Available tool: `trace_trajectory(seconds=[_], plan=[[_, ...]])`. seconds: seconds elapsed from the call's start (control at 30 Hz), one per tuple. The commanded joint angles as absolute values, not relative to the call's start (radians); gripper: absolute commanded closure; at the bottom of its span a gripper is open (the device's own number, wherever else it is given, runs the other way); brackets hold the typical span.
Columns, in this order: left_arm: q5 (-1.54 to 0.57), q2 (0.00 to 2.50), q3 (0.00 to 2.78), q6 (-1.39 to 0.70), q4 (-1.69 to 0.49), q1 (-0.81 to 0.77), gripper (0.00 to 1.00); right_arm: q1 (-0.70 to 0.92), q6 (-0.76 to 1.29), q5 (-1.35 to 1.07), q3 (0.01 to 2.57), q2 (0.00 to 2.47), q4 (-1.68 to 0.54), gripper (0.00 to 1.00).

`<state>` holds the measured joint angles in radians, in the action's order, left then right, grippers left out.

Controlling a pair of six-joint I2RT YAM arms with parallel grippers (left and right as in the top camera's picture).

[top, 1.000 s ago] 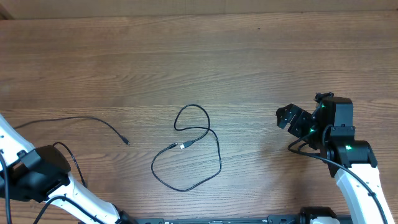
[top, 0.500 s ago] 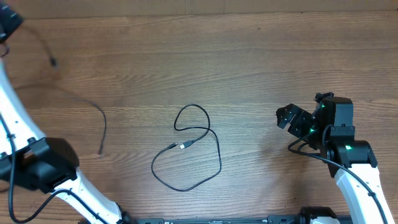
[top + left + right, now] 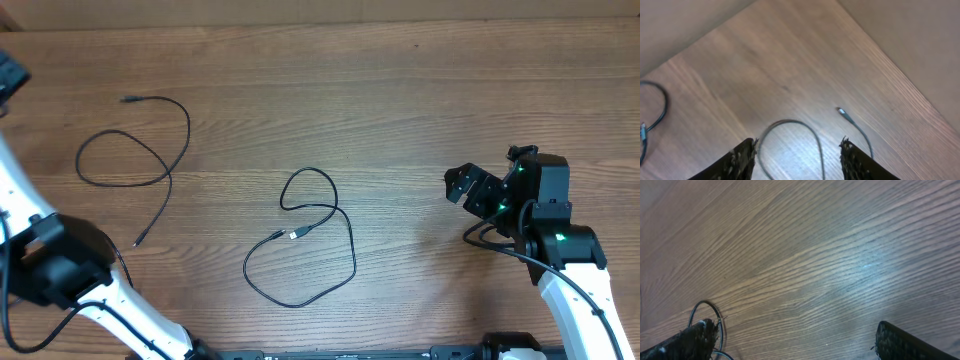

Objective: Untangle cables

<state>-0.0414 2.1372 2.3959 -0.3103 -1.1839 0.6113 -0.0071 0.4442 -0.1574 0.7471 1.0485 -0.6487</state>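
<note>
The left cable (image 3: 169,177) has dropped out of the left end effector (image 3: 798,144). Half a second ago it hung from it. Now it lies flat on the tabletop (image 3: 400,100) near the left edge, in one loose loop that crosses over itself. One plug points at the far left corner and the other end trails toward the near edge.

The left end effector is up by the far left corner. Its fingers are apart and hold nothing.

The middle cable (image 3: 354,255) has not moved. It lies in two loops near the middle of the near edge, well apart from the left cable.

The right end effector (image 3: 462,187) sits by the right edge. Its fingers are apart and hold nothing.
</note>
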Motion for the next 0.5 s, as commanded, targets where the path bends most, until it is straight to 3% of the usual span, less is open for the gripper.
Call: trace_trajectory(seconds=[0.0, 0.1, 0.2, 0.33, 0.47], plan=[[-0.182, 2.138, 2.402, -0.274, -1.208, 0.630, 0.43, -0.012, 0.440, -0.159, 0.748, 1.045, -0.641, 0.00], [-0.184, 2.138, 2.402, -0.243, -1.232, 0.611, 0.33, -0.012, 0.440, -0.159, 0.748, 1.045, -0.641, 0.00], [-0.184, 2.138, 2.402, -0.204, -1.266, 0.558, 0.15, -0.012, 0.440, -0.159, 0.748, 1.045, -0.645, 0.00], [-0.184, 2.138, 2.402, -0.118, -1.295, 0.450, 0.05, -0.012, 0.440, -0.159, 0.748, 1.045, -0.662, 0.00], [-0.184, 2.138, 2.402, -0.034, -1.322, 0.324, 0.04, -0.012, 0.440, -0.159, 0.748, 1.045, -0.693, 0.00]])
